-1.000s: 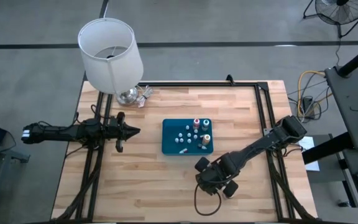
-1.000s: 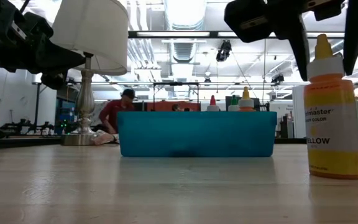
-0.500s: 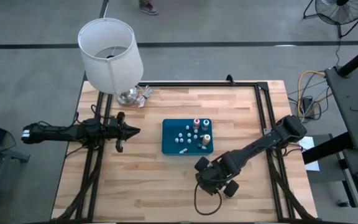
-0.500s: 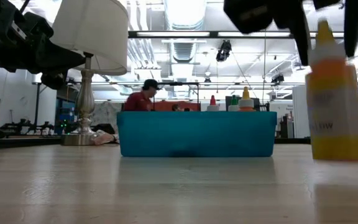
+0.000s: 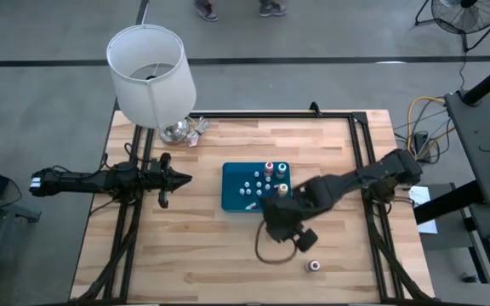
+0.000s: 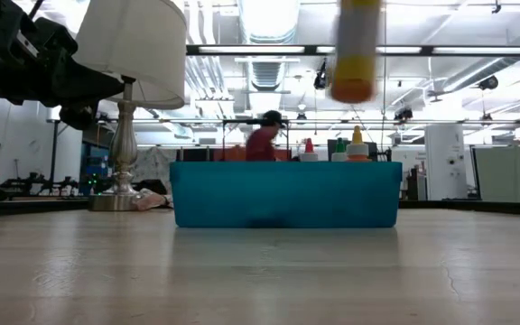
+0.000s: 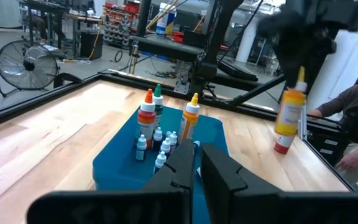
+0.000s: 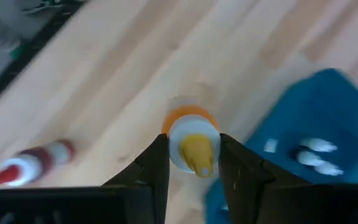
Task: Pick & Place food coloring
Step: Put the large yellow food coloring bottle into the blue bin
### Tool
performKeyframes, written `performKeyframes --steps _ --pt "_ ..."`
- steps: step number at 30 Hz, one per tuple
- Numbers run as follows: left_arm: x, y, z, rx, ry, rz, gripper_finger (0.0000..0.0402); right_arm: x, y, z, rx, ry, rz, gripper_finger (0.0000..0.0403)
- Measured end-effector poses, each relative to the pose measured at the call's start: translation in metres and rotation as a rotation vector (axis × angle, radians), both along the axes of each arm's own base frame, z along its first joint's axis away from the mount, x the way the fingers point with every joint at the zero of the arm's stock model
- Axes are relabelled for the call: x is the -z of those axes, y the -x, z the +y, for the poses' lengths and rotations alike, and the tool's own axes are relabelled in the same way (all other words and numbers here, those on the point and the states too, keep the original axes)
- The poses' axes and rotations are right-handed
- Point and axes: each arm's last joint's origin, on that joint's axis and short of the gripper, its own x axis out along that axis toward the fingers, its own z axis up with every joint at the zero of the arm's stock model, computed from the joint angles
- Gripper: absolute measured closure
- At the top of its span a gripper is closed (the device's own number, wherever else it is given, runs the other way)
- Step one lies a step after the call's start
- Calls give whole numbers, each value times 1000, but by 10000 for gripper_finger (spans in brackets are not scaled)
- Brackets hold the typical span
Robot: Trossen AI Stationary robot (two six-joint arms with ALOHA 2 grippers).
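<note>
A workshop with ceiling lights and racks lies behind a wooden desk (image 5: 202, 246) framed in black rails. In the high view a white lamp (image 5: 150, 76) stands at the desk's upper left, and a blue tray (image 5: 233, 194) sits near the middle. In the tray stand three tall bottles with red, green and yellow tips (image 7: 157, 118) and several tiny bottles (image 7: 160, 146) in front of them. A red-capped bottle (image 5: 313, 266) stands upright on the desk at the lower right, well apart from the tray. In the low view a person (image 6: 262, 144) in red shows behind the tray.

The right gripper (image 8: 194, 155) is clenched on a yellow bottle (image 8: 193, 144), its two fingers (image 8: 153, 163) pressing the bottle's sides just below the cone tip. In the high view this gripper (image 5: 281, 212) sits at the tray's lower right corner. The bottle (image 6: 355, 50) hangs in the air above the tray's top edge in the low view, clear of the desk; in the left wrist view it (image 7: 288, 118) hangs upright beside the tray, over bare wood.

The left gripper (image 5: 181, 178) waits at the desk's left, well apart from the tray, pointing towards it, fingers (image 7: 219, 171) closed together and empty.
</note>
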Motion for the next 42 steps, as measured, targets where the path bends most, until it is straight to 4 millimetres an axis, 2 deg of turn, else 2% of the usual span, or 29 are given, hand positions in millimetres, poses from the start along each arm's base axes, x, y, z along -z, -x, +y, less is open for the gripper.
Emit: performKeyframes --steps 8,18,24,29,42 --pt "0 0 0 0 0 0 400 -7 -14 -42 90 8 -29 303" --pt "0 0 0 0 0 0 400 0 -20 -89 279 -4 18 303" --pt "0 0 0 0 0 1 400 3 -21 -110 334 -1 33 303" --pt "0 0 0 0 0 0 400 8 -20 -117 320 16 46 303" --pt "0 0 0 0 0 1 400 33 -15 -115 247 49 118 303"
